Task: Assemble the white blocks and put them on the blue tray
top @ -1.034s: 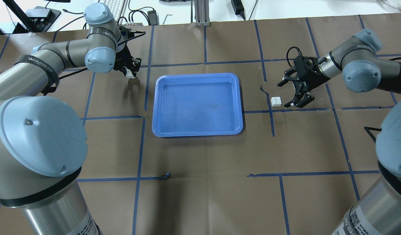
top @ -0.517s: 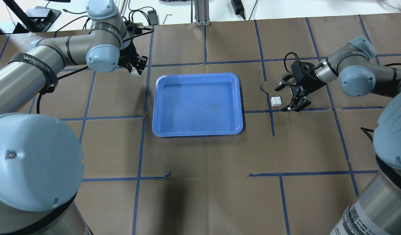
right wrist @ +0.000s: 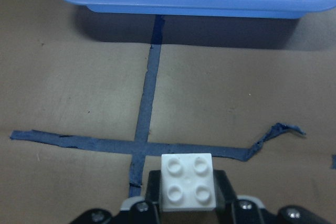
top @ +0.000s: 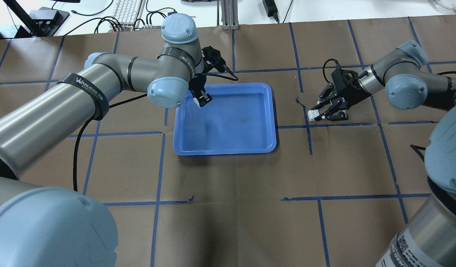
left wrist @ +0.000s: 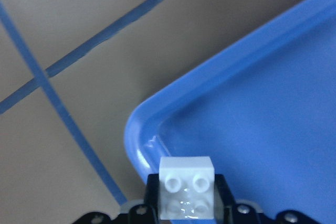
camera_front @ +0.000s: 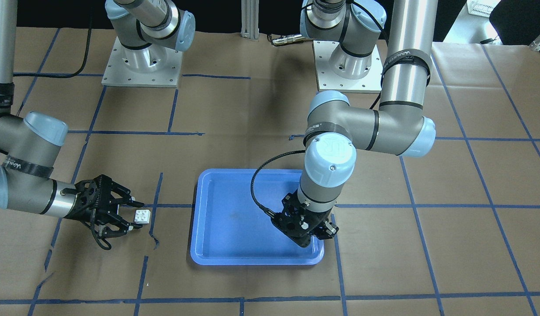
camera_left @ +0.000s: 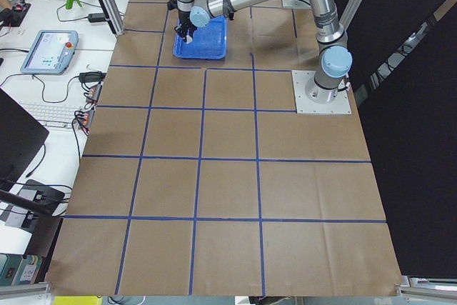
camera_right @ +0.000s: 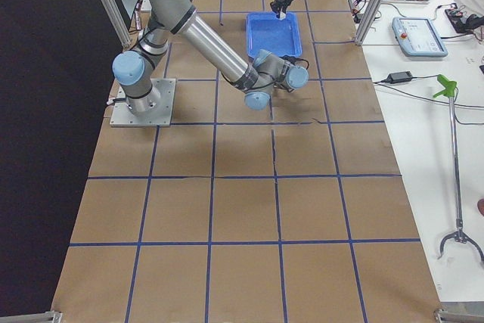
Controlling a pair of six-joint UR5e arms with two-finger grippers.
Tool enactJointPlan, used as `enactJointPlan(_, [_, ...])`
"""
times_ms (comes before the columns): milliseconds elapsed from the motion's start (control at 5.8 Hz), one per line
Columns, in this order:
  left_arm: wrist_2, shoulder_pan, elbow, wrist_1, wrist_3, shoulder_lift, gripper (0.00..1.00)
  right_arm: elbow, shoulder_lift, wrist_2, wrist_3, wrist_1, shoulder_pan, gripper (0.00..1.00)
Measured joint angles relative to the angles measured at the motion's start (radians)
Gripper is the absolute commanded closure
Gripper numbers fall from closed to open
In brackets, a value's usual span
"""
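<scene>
While the left gripper (top: 202, 99) is clamped on one small white square plastic brick (left wrist: 186, 187), studs toward its wrist camera, it hangs over a corner of the large rectangular blue plastic tray (top: 228, 150), the far corner on the robot's left. That brick looks clear of the tray floor. The right gripper (top: 319, 114) lies low and tilted, well apart from the tray on the robot's right. Its jaws stand on either side of the second white studded brick (right wrist: 187, 181), which seems to rest on the tabletop (top: 231, 222). The front camera hints at slim gaps beside this brick, while the wrist view shows the pads hard by it, so I cannot tell whether the grip has closed.

By my reading the task is early. One brick is lifted and the other is at best being taken, the two are far apart and not joined, and nothing lies in the tray. Bringing the bricks together, pressing studs into underside and setting the pair down all remain.

Brown paper covers the tabletop, which is ruled into squares by blue tape lines (top: 159, 167), one with a torn, curled end near the right gripper. Beyond the far edge run a white bench with a keyboard (top: 126, 9), cables and an aluminium post (top: 228, 15). A teach pendant (camera_right: 420, 35) and a green-handled grabber (camera_right: 454, 156) lie on the bench in the right side view.
</scene>
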State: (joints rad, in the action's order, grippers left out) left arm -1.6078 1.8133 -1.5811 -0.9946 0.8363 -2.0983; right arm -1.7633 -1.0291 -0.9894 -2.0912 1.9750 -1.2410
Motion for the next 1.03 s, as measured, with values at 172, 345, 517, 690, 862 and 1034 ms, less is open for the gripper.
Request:
enactJointPlan(172, [0.000,0.018,-0.025,0.005,0.186,-0.001,1.00,0.004,-0.004,0.000,0.005,0.000,0.000,0.74])
enactJointPlan(345, [0.004,0.027,-0.040,0.007,0.347,-0.005,1.00,0.010,-0.020,0.002,0.025,0.001,-0.003,0.74])
enactJointPlan(517, [0.019,0.040,-0.046,0.008,0.440,-0.012,1.00,0.012,-0.051,0.003,0.067,-0.002,-0.012,0.74])
enactJointPlan(690, [0.038,0.054,-0.048,0.009,0.471,-0.017,0.96,0.004,-0.085,0.004,0.119,-0.006,-0.038,0.74])
enactJointPlan(862, [0.045,0.062,-0.050,0.011,0.478,-0.025,0.88,-0.016,-0.109,0.006,0.165,-0.002,-0.075,0.73])
enactJointPlan(1034, [0.047,0.066,-0.058,0.025,0.479,-0.033,0.28,-0.035,-0.125,0.009,0.198,0.012,-0.100,0.73])
